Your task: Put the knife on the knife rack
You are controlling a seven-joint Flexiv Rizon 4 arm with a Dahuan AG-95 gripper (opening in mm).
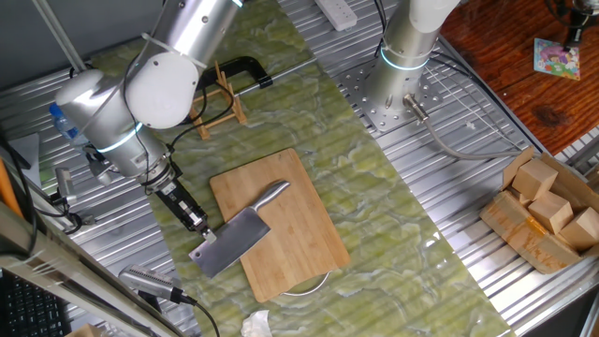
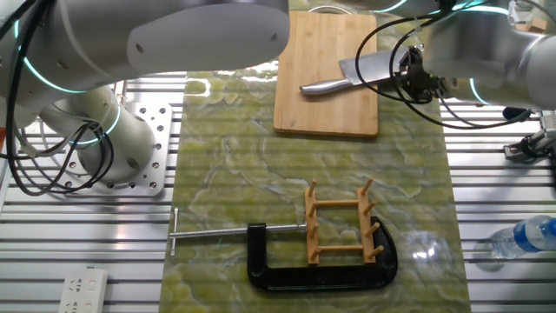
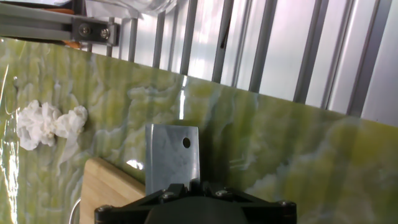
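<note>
A: At the board's near-left corner, where is the claw point(image 1: 201, 225)?
B: Right at the blade's end, pinching the knife point(image 1: 234, 241) by its broad grey blade.
A: And from the hand view?
B: The blade point(image 3: 172, 155) sticks out past the claw point(image 3: 186, 190), with a small round hole near its far corner.
A: How does the knife lie?
B: Slantwise on the board point(image 1: 281, 225), blade partly off the edge, silver handle pointing across the wood.
A: The rack?
B: The rack point(image 2: 341, 225) stands well apart on the green mat, its pegs upright, inside the black clamp point(image 2: 321, 264). The knife point(image 2: 360, 74) is on the board near the middle of the table point(image 2: 486, 174).
A: Anything else near?
B: Crumpled white tissue point(image 3: 46, 123) lies on the mat beside the board.
</note>
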